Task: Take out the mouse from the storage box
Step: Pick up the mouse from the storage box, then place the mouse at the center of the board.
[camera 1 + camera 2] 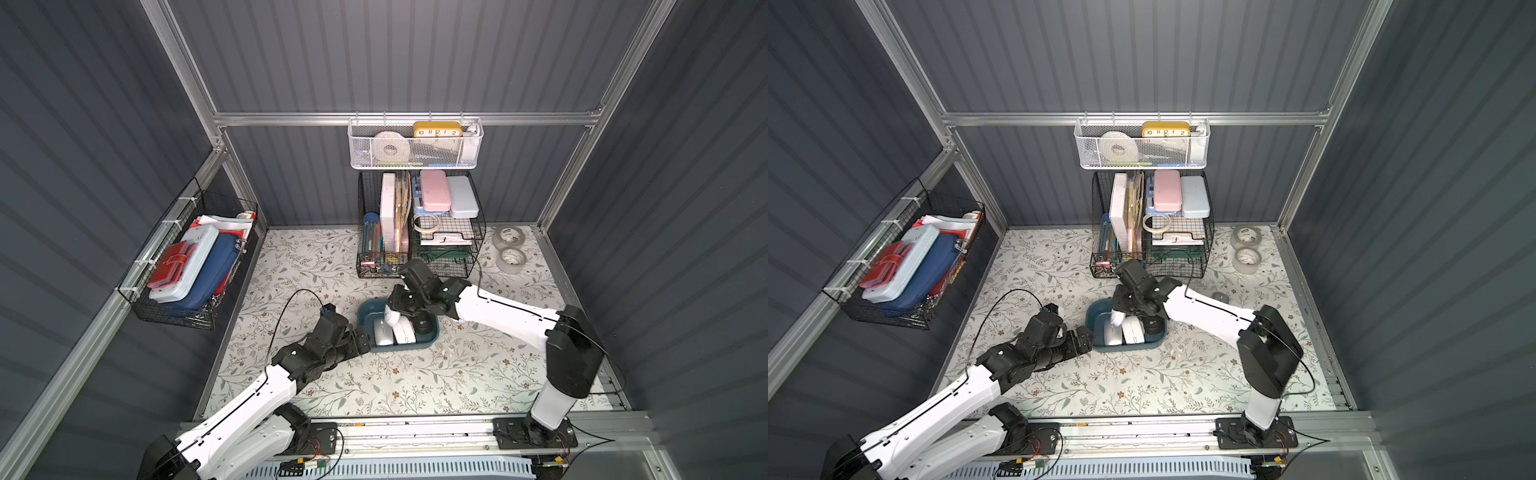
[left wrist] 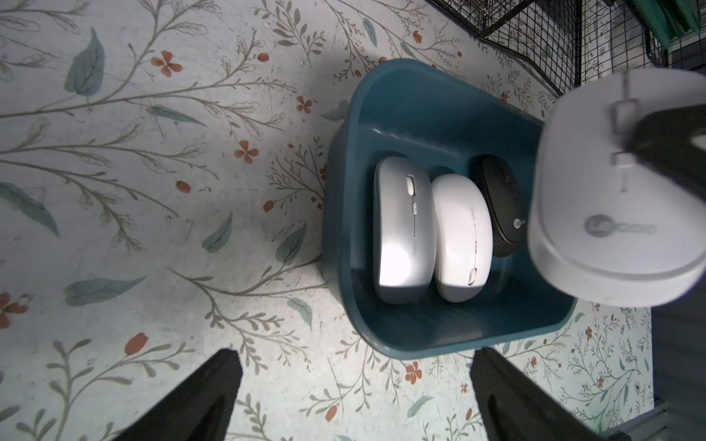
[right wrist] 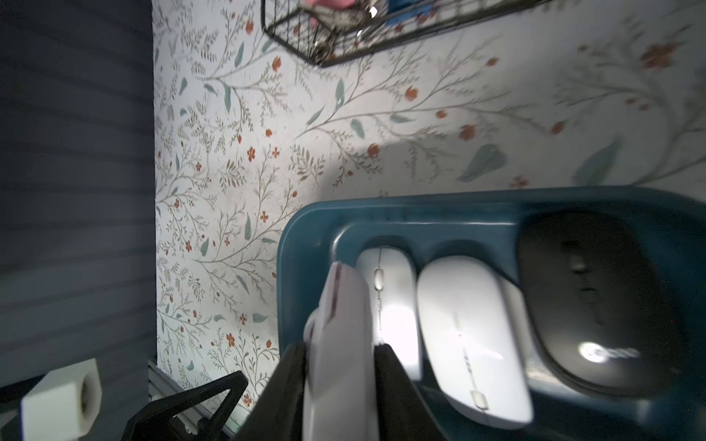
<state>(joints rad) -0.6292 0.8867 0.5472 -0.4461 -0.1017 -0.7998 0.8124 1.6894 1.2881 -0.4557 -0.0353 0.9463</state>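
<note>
My right end effector [image 3: 341, 366] is clamped tight on 1 pale mouse [image 3: 344, 305], with a black finger pressed against each flat face so that the mouse stands on its edge. In both top views this mouse [image 1: 391, 316] hangs tilted over the storage box [image 1: 368, 316], above the mice lying inside. I cannot tell whether its lower end is clear of the rim.

The storage box sits near the middle of the flowered counter [image 1: 415, 386], in front of the black wire basket [image 1: 453, 266] at the back wall. 3 mice lie in it side by side:
- a silver mouse [image 2: 401, 229]
- a white mouse [image 2: 462, 236], touching the silver one
- a black mouse [image 2: 500, 206], on the white one's other side

My left end effector [image 2: 355, 385] stands wide open with nothing between its fingers. It is low over the counter, just beside the short end of the storage box nearest the silver mouse, and I see no contact with the box.
</note>
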